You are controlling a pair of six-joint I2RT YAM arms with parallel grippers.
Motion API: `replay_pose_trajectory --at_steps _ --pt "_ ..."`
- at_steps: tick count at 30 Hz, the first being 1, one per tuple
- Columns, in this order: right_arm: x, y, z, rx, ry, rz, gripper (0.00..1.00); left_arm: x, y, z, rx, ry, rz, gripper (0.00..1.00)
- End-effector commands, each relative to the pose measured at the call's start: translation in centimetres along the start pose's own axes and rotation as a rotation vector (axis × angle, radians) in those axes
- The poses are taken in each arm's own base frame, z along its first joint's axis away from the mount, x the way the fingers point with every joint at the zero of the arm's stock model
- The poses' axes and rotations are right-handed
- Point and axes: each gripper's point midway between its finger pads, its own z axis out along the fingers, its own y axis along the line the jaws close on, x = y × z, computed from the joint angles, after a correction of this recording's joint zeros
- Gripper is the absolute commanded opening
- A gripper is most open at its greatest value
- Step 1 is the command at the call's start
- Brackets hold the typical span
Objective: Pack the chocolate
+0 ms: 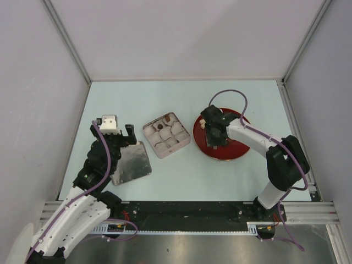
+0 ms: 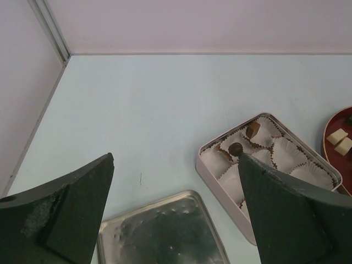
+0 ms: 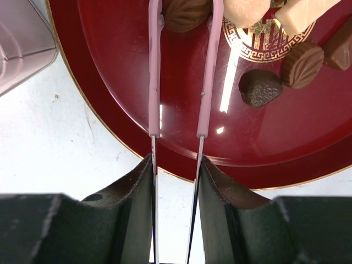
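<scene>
Left gripper [image 2: 176,165]: jaws fully apart, empty, hovering over tin lid [image 2: 165,231]. Square tin [image 2: 220,190]: a few chocolates [image 2: 235,148] sit in paper cups [image 2: 286,151], most cups vacant. Red plate [image 3: 110,82]: more pieces. Right gripper [image 3: 175,181] clamps pink-tipped tweezers [image 3: 204,77], tips bracketing a reddish-brown chocolate [image 3: 186,14]. Step, judged: pick. Next: pinch firmly, lift, carry to a vacant cup.

the top camera hangs high above the square tin [image 1: 159,120] and behind the arm bases, and it looks down on the whole table. the left wrist camera sits low at the near left of the tin and faces it between the spread fingers of the left gripper [image 2: 176,157]. the right wrist camera looks steeply down, very near, on the red plate [image 3: 110,66] just right of the tin. all three views share the tin and the plate.
</scene>
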Motion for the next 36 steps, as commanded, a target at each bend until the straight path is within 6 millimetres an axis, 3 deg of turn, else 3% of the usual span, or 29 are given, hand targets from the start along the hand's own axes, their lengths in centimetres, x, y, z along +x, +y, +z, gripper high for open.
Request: replay_pose_trajectory --at_steps 1,6,8,10,19,25,36 --pt "-0.1 -0.6 -0.6 0.032 -0.014 0.0 0.34 -0.7 0.1 0.1 -0.005 -0.032 -0.015 1.0" --pt "-0.2 -1.3 -0.8 0.046 -0.015 -0.012 0.29 -0.7 0.1 0.1 -0.003 -0.033 -0.016 1.0" --pt "-0.2 -1.3 -0.8 0.045 -0.015 -0.017 0.22 -0.7 0.1 0.1 -0.003 -0.032 -0.017 1.0" --pt "-0.3 -1.2 -0.9 0.035 -0.02 -0.03 0.15 -0.7 0.1 0.1 -0.003 -0.03 -0.014 1.0" --pt "-0.8 -0.7 -1.7 0.016 -0.06 -0.093 0.02 -0.6 0.1 0.1 -0.003 -0.026 -0.014 1.0" --pt "-1.2 0.0 -2.4 -0.003 -0.1 -0.137 0.0 -0.5 0.1 0.2 -0.005 -0.024 -0.012 1.0" --pt "-3.9 2.4 -5.7 -0.109 -0.265 -0.21 0.0 -0.4 0.0 0.3 -0.005 -0.02 -0.008 1.0"
